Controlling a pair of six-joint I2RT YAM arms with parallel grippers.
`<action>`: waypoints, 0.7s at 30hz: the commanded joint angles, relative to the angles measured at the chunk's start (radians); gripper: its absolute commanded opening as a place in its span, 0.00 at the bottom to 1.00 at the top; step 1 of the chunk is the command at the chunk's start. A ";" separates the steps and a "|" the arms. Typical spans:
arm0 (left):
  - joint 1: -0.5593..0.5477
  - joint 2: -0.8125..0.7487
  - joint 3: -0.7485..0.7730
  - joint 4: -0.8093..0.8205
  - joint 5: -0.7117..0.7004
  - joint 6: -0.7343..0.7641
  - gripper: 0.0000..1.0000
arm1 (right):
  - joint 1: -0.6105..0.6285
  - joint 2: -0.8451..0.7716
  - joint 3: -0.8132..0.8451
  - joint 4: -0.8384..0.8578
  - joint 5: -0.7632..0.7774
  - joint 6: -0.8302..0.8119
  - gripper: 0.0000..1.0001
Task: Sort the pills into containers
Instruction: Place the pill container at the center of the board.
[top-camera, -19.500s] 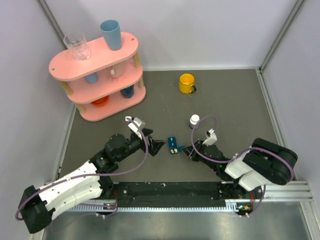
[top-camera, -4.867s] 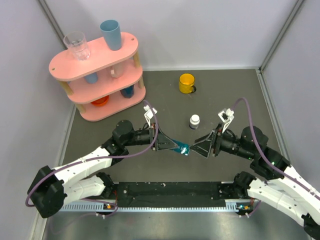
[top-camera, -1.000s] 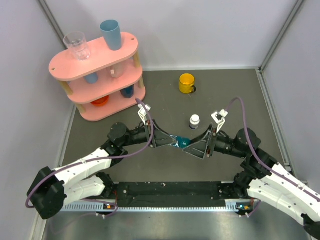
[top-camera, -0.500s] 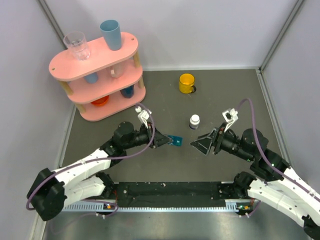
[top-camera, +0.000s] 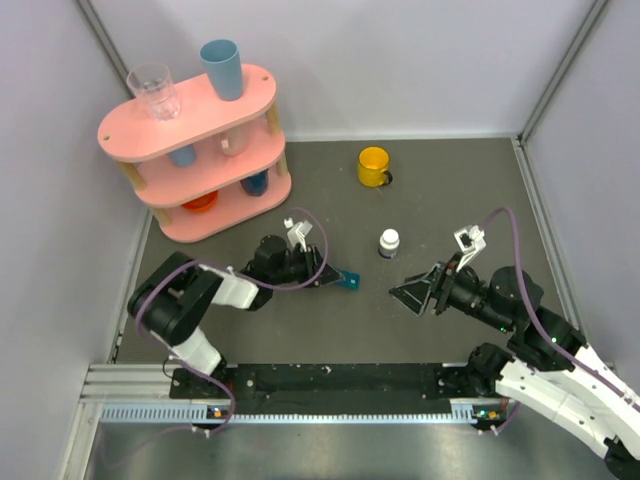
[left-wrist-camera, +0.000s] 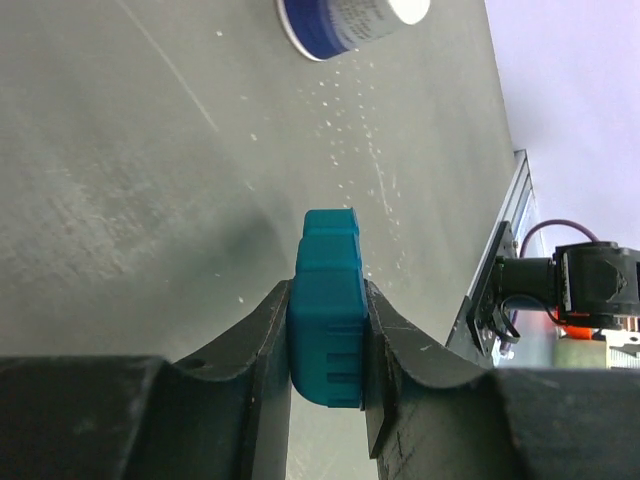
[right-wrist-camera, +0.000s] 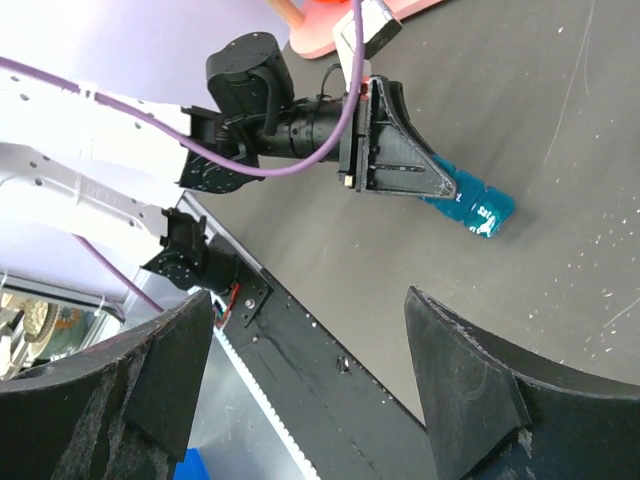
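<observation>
The container, a small dark-teal pill box (top-camera: 348, 281), is clamped edge-on between the fingers of my left gripper (top-camera: 337, 278), just above the dark table. The left wrist view shows the box (left-wrist-camera: 328, 320) pinched by both black fingers of that gripper (left-wrist-camera: 326, 300), its far end sticking out past the tips. My right gripper (top-camera: 409, 293) stands open a short way to the right of the box, with nothing between its fingers. From the right wrist view the box (right-wrist-camera: 470, 205) lies well beyond the spread jaws of the right gripper (right-wrist-camera: 310, 300). No pills show in any view.
A small white capped bottle (top-camera: 389, 243) stands just behind the gap between the grippers. A yellow mug (top-camera: 373, 166) sits farther back. A pink tiered shelf (top-camera: 195, 150) with cups fills the back left. A black rail (top-camera: 340, 380) runs along the near edge.
The right gripper has let go of the pill box, drawn back to the right and spread wide. The left gripper has closed on the box, its arm folding back.
</observation>
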 joint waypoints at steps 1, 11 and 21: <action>0.020 0.121 0.034 0.268 0.085 -0.067 0.05 | 0.007 -0.014 -0.010 0.004 0.018 -0.006 0.76; 0.020 0.123 0.080 0.091 0.013 0.021 0.39 | 0.007 -0.011 -0.006 -0.016 0.031 -0.030 0.79; 0.020 0.086 0.105 -0.071 -0.070 0.085 0.78 | 0.008 -0.006 0.008 -0.027 0.039 -0.047 0.81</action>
